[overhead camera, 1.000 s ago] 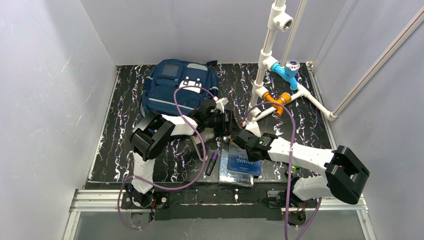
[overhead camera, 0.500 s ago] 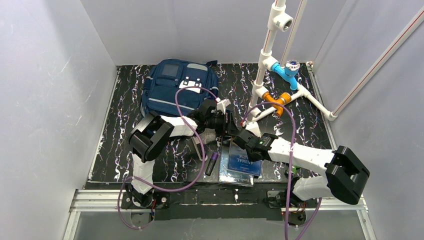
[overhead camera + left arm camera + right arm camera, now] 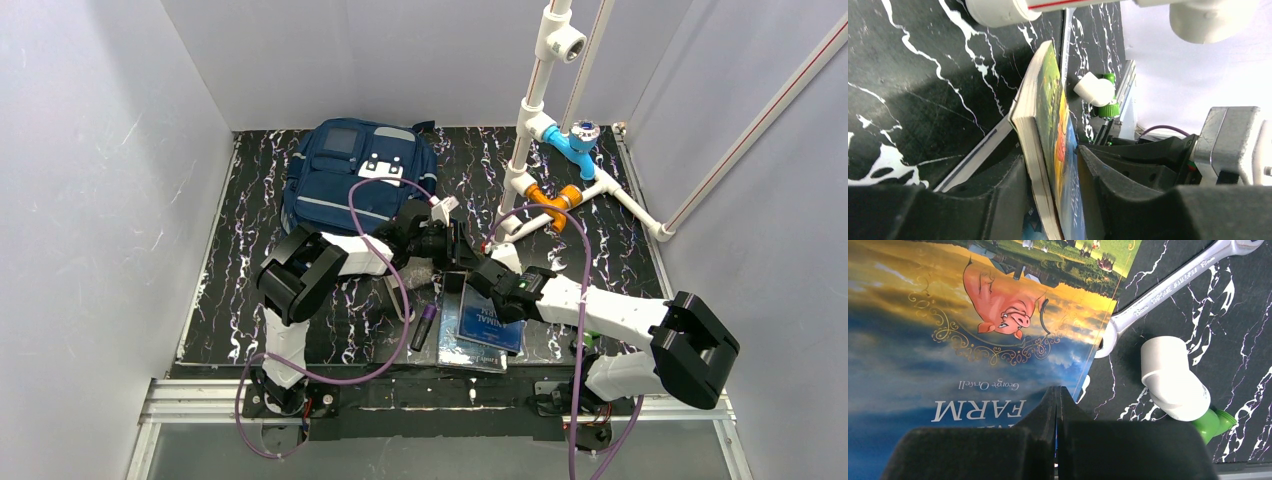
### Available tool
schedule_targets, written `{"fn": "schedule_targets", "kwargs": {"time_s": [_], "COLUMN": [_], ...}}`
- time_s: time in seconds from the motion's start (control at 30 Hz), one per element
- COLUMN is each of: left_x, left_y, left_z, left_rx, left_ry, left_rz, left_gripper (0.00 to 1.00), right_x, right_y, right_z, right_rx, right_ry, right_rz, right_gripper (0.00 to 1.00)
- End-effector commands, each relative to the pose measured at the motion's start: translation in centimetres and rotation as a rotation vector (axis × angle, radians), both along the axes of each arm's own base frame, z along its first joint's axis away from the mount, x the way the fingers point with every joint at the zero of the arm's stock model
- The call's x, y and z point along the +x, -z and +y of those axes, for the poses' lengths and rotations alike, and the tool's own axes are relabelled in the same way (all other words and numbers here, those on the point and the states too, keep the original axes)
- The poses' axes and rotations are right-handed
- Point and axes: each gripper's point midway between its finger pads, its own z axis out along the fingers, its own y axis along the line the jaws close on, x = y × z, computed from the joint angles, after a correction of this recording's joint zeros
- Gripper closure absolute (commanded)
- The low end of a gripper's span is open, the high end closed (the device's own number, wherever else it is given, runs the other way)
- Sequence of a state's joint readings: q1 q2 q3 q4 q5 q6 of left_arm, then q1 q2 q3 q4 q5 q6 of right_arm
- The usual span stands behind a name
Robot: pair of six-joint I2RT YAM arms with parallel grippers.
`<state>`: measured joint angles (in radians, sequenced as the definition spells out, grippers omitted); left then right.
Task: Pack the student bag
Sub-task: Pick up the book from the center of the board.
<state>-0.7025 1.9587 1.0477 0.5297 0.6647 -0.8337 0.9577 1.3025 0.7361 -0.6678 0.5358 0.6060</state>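
Packing looks barely begun: my left gripper point(image 3: 1052, 155) pinches the book point(image 3: 1048, 110) on its edge, my right gripper point(image 3: 1057, 395) is closed tight near its cover, and the student bag point(image 3: 358, 175) lies at eleven o'clock on the table point(image 3: 250, 220), the book not yet inside

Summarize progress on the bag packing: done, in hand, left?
Done: nothing visibly packed; the student bag lies at the back, away from both hands. In hand: the left hand grips the Animal Farm paperback, tilted up; the right hand is shut at its cover. Left: carry it to the bag, then likely the purple marker.
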Motion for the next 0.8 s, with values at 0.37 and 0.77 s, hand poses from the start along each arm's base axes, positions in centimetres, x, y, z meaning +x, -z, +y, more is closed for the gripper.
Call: {"fn": "schedule_targets", "kwargs": {"time_s": [0.37,0.77], "left_x": [-2.9,-3.6], "left_y": [-1.9,-5.6], "left_z": [-0.3,7.0], "left_rx": [-0.069,0.149], "left_ry": [0.028,-0.156], "left_rz": [0.097,0.048], "left_gripper": [0.9,1.0], "right_x": [0.2,0.2], "right_y": [1.0,-7.3], "right_z": [2.5,9.6], "right_rx": [0.124,0.406], "right_ry": [0.004,-0.312], "right_rz": [0.001,-0.213], "right_gripper": [0.99,0.33]}}
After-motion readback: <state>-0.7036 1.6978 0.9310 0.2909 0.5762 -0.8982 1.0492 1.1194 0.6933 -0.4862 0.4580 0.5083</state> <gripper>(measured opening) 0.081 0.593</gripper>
